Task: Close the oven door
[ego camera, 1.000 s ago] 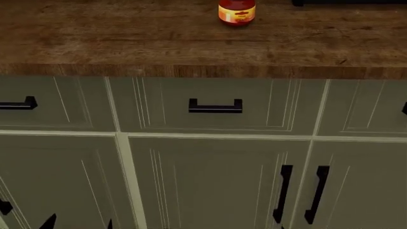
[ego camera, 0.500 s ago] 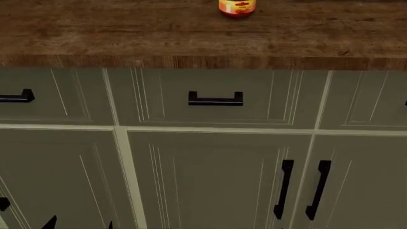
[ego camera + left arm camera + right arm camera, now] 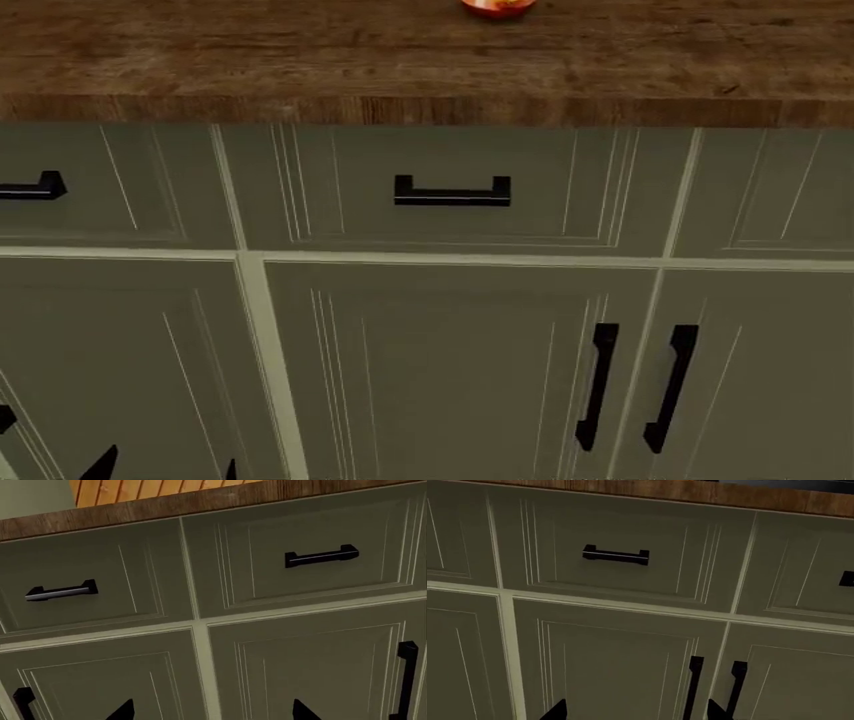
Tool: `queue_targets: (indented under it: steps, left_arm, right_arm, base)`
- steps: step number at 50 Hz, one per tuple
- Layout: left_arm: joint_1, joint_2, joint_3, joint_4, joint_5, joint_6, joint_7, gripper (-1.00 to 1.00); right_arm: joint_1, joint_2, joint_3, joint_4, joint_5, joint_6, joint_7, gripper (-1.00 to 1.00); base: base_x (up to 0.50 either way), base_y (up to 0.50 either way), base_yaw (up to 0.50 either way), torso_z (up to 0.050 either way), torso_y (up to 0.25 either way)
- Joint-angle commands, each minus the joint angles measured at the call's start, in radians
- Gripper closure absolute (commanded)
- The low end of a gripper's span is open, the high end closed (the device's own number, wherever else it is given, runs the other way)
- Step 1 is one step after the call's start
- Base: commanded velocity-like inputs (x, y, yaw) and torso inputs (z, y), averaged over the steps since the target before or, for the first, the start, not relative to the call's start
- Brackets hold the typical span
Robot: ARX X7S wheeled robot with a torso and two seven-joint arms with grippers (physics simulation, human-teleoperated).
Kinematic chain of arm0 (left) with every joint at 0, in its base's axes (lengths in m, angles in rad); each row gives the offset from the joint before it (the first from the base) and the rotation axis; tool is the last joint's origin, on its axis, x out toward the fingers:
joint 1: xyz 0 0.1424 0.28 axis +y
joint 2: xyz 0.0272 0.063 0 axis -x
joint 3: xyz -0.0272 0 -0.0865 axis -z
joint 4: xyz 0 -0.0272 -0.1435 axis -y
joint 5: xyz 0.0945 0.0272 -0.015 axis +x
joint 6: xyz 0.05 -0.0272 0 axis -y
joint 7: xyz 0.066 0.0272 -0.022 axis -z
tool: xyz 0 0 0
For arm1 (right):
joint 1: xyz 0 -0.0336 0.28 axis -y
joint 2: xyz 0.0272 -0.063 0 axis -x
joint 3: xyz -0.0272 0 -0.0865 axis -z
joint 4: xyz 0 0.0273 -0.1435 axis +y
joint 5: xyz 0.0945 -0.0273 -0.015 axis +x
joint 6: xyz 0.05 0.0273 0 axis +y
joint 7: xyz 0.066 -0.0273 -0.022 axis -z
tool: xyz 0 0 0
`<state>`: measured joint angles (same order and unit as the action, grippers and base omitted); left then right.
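The oven door is out of view in all three views. My left gripper (image 3: 212, 712) is open; only its two dark fingertips (image 3: 123, 711) show, spread wide in front of a grey-green cabinet door with nothing between them. Those tips also poke in at the bottom left of the head view, where the left gripper (image 3: 163, 470) hangs before the lower cabinets. My right gripper (image 3: 637, 712) is open too, its fingertips (image 3: 557, 711) apart and empty, facing a cabinet door close to a pair of black bar handles (image 3: 694, 685).
A brown wooden countertop (image 3: 400, 50) runs across the top, with the base of an orange-red jar (image 3: 498, 7) at the upper edge. Below are grey-green drawers with a black handle (image 3: 451, 192) and panelled doors with vertical handles (image 3: 597, 385).
The head view has dropped: the countertop edge and drawer handles have slid upward in the picture, and the jar has almost left the top edge. The left fingertips stay in place.
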<state>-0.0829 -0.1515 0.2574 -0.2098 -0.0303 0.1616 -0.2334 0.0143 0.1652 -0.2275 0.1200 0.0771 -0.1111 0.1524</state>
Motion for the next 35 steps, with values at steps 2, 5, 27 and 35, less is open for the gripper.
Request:
queue_targets:
  steps: [2,5,27,35]
  left_arm:
    - [-0.011,0.000,0.012,-0.052,0.001,0.055,-0.008,-1.00]
    - [0.003,-0.014,0.009,0.052,-0.008,-0.045,-0.010,-1.00]
    - [-0.075,0.004,0.031,-0.162,-0.010,0.026,-0.017,-1.00]
    - [-0.173,0.026,0.039,-0.361,-0.002,0.014,-0.024,-1.00]
  right_arm:
    - [0.003,0.004,-0.008,0.008,0.007,-0.004,0.005,-1.00]
    - [0.002,0.006,-0.010,0.007,0.007,-0.004,0.008,-1.00]
    - [0.109,-0.010,-0.007,0.274,0.047,-0.079,-0.019,-1.00]
    - [0.225,-0.046,0.002,0.600,0.101,-0.170,-0.104,-1.00]
  base:
    - [0.00,0.00,0.00,-0.027,0.000]
    - [0.00,0.00,0.00,-0.027,0.000]
    - [0.00,0.00,0.00,-0.027,0.000]
    - [0.00,0.00,0.00,-0.028,0.000]
